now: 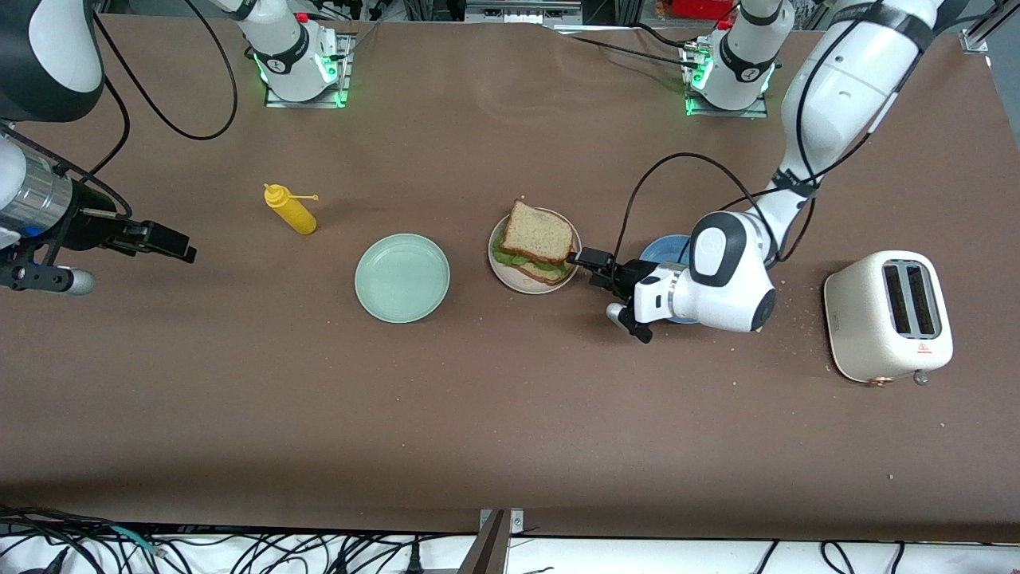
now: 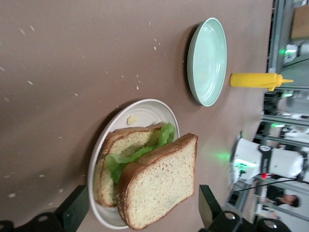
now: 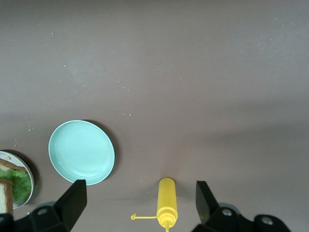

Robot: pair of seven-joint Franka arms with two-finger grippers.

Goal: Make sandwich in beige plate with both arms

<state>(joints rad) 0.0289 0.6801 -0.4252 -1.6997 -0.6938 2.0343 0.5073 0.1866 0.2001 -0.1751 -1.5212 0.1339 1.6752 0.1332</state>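
The sandwich [image 1: 536, 239] lies in the beige plate [image 1: 500, 269] at mid-table: a top bread slice [image 2: 159, 186], green lettuce [image 2: 130, 157] and a bottom slice [image 2: 107, 176]. The top slice sits askew on the lettuce. My left gripper [image 1: 591, 265] is low beside the plate, on the side toward the left arm's end of the table. It is open, and in the left wrist view [image 2: 140, 210] its fingers stand wide on either side of the sandwich without touching it. My right gripper [image 1: 171, 243] is open and empty over the table near the right arm's end; it also shows in the right wrist view [image 3: 137, 208].
A mint green plate [image 1: 402, 277] lies beside the beige plate toward the right arm's end. A yellow squeeze bottle [image 1: 291, 209] lies farther from the camera than it. A blue plate [image 1: 665, 247] lies partly under the left wrist. A white toaster [image 1: 888, 315] stands toward the left arm's end.
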